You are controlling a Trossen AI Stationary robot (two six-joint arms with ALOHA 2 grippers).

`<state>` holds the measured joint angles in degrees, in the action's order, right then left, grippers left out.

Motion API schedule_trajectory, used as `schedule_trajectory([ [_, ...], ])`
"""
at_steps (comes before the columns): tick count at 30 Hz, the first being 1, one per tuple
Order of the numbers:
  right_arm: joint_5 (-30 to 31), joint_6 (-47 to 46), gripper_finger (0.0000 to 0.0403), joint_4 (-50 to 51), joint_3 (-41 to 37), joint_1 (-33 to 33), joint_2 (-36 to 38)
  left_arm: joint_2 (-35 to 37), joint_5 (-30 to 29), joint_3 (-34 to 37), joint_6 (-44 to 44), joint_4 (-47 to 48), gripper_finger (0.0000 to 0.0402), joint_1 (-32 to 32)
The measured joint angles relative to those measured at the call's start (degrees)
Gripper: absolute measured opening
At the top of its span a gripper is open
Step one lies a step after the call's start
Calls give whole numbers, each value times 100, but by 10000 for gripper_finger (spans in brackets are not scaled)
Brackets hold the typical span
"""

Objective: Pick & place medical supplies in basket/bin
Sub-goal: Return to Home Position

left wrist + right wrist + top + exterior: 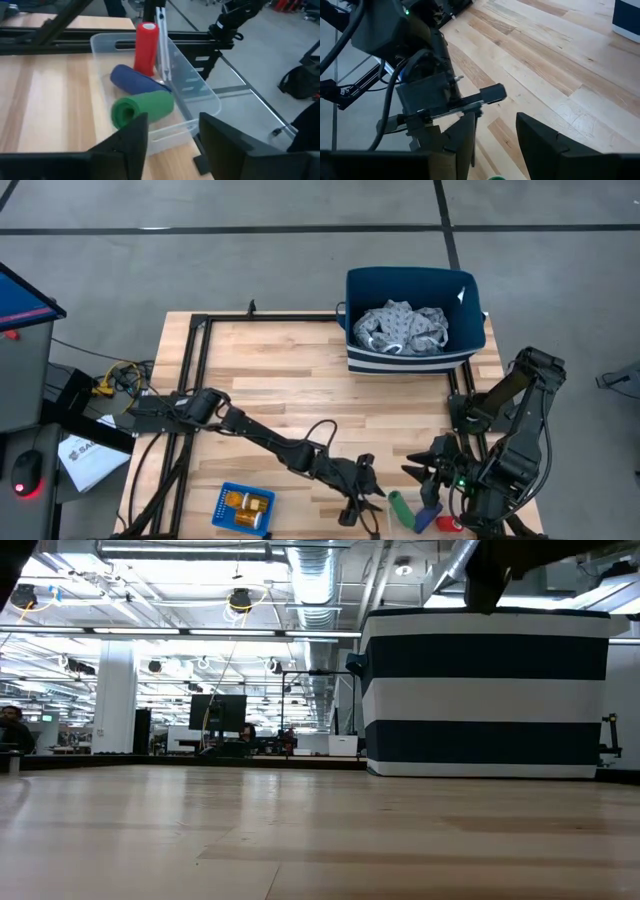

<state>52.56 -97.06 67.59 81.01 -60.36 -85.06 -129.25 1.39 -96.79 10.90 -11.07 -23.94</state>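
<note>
Three cylinders (142,107) sit in the clear tray (195,82) at the tabletop's (50,100) near right edge, just right of the empty, released left tool (172,125); the right tool (495,122), also released, hovers nearby.

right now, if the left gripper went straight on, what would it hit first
Probably the green roll in the clear tray, ahead of the left gripper, jaws open; the tray wall may come first.
</note>
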Motion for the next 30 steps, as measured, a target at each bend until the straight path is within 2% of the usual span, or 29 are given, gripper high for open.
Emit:
schedule_trajectory([
  [6, 7, 2, 143, 64, 0, 0, 0, 0, -88, 0, 384, 78, 198, 238],
  [11, 32, -27, 143, 68, 0, 0, 0, 326, -115, 7, 272, 1206, 200, 592],
  [14, 46, -28, 143, 70, 0, 0, 0, 810, 207, 268, -166, 1651, 186, 700],
  [17, 85, -37, 143, 83, 0, 0, 0, 1617, 464, 1108, -396, 1453, 162, 807],
  [19, 117, -46, 143, 99, 0, 0, 0, 2315, 500, 1924, -405, 1078, 139, 915],
  [23, 276, -239, 143, 152, 0, 15, 0, 3676, 393, 3861, 113, -366, 79, 1204],
  [26, 489, -381, 143, 176, 0, 15, 0, 4407, 347, 5108, 428, -1424, 23, 1370],
  [30, 785, -658, 143, 295, 0, 90, 0, 5207, 182, 6388, 563, -2555, 9, 1543],
])
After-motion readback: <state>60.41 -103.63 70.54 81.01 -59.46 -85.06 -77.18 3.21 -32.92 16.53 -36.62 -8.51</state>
